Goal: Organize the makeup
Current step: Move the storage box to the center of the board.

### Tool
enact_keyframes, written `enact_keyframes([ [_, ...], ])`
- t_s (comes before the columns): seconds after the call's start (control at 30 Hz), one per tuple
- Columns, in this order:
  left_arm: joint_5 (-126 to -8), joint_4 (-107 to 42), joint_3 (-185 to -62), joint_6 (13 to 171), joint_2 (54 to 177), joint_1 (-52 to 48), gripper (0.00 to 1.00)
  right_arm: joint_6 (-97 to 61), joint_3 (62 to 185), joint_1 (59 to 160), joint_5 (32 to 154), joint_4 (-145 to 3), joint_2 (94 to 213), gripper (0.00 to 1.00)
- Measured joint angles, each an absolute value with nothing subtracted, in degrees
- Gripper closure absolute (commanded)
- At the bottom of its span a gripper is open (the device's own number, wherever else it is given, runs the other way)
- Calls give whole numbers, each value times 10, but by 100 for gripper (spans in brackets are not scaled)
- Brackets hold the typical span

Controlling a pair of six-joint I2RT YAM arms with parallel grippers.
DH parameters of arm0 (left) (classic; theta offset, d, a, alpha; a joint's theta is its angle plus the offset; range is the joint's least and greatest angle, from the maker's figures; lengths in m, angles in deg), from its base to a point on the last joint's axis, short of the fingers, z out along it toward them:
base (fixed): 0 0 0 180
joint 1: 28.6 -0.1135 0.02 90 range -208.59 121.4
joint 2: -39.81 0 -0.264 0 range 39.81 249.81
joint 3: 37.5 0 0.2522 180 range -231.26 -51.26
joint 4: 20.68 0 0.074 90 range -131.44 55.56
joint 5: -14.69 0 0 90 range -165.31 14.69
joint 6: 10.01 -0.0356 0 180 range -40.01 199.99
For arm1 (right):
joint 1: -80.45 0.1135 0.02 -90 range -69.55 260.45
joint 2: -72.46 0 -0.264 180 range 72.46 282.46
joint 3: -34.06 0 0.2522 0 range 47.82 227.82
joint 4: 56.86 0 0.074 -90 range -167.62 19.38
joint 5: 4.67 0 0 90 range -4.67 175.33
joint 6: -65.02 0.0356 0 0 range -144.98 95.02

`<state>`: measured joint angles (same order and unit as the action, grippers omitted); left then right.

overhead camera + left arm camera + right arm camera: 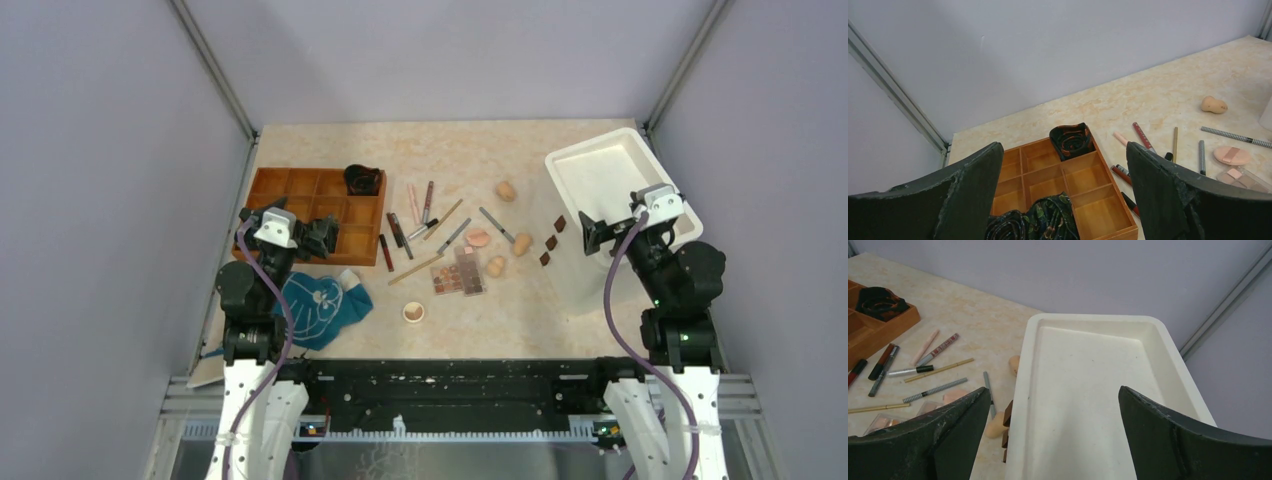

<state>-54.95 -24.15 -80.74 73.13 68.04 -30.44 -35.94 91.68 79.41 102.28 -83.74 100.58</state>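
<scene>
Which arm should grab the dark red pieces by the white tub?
Likely right: the right gripper hangs over the white tub, beside the dark red pieces; the left gripper is over the wooden tray.

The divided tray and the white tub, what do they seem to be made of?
The divided tray looks like wood: thin flat boards with a warm orange-brown, slightly glossy finish, though the grain is too faint to confirm. The white tub looks like moulded plastic, matte off-white, with rounded corners and a smooth thick rim.
</scene>
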Motion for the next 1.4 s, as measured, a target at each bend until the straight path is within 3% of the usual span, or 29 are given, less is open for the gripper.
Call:
enact_keyframes([
  [0.57,-536,-242,-807,729,681,-310,1,-376,924,794,1013,-854,1004,1],
  [0.93,-454,-312,-849,708,740,-314,1,-453,1079,794,1027,-1013,1074,2],
  [1.4,-415,-337,-859,699,759,-315,1,-489,1123,793,1087,-1170,1185,17],
])
